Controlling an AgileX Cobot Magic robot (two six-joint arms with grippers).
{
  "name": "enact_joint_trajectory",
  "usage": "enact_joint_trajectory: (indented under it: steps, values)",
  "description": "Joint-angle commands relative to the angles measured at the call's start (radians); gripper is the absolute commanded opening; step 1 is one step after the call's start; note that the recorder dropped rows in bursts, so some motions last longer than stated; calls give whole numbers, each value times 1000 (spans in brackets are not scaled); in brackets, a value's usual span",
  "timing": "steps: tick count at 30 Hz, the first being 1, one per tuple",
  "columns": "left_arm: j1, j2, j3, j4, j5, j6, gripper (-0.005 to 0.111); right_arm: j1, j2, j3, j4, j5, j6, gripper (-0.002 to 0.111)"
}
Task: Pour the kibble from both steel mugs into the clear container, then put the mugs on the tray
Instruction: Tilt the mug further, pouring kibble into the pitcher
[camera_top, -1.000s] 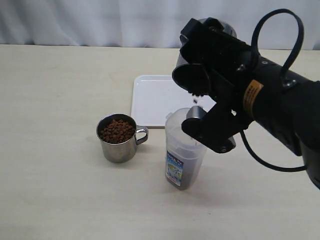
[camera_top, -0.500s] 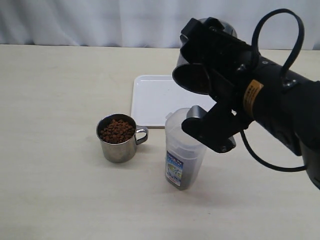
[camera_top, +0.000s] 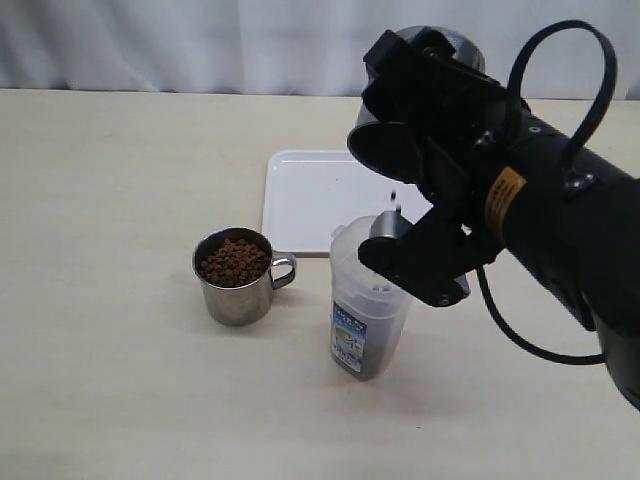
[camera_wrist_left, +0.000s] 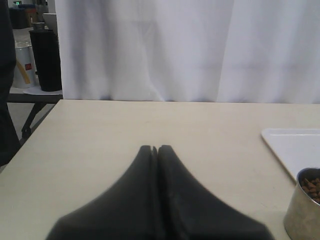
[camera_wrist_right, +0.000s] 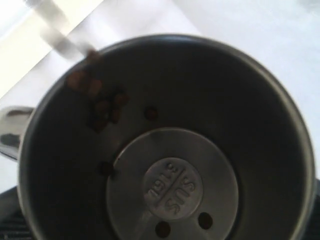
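Note:
My right gripper (camera_top: 418, 118) is shut on a steel mug (camera_top: 386, 150), held tipped on its side above the clear container (camera_top: 368, 300). A pellet of kibble (camera_top: 393, 197) is falling from its rim towards the container's mouth. Inside this mug (camera_wrist_right: 170, 150) about a dozen pellets (camera_wrist_right: 102, 110) remain, some near the lip and a few at the bottom. The other steel mug (camera_top: 236, 278) stands upright left of the container, full of kibble (camera_top: 232, 261). Behind both lies the white tray (camera_top: 305, 195). My left gripper (camera_wrist_left: 155, 149) is shut and empty, low over the table, with that full mug (camera_wrist_left: 302, 212) off to one side.
The right arm's black body and cable loop (camera_top: 560, 110) hang over the table's right side, above the container and the tray's right part. A white curtain (camera_top: 200, 40) closes the back. Dark objects on a stand (camera_wrist_left: 37, 55) sit beyond the table's edge.
Pellets fell from the held mug a second ago, none half a second ago, and one falls now. The mug has risen slightly. The left gripper has not moved.

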Motion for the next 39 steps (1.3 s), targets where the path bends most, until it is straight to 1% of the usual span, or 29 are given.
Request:
enact_joint_trajectory:
  steps: [1, 13, 23, 25, 29, 34, 39]
  values:
    - [-6, -3, 2, -4, -12, 5, 0, 3, -4, 2, -13, 15, 6, 4]
    - [-6, -3, 2, -4, -12, 5, 0, 3, -4, 2, -13, 12, -61, 4]
    - [-6, -3, 2, -4, -12, 5, 0, 3, -4, 2, -13, 13, -77, 4]
    - [-6, -3, 2, -4, -12, 5, 0, 8, -4, 4, -13, 17, -77, 4]
    - [-6, -3, 2, -4, -12, 5, 0, 52, -4, 8, -13, 30, -77, 4]
    - [-6, -3, 2, -4, -12, 5, 0, 45, -4, 8, -13, 92, -72, 4]
    - [-6, -3, 2, -4, -12, 5, 0, 61, -4, 8, -13, 60, -46, 4]
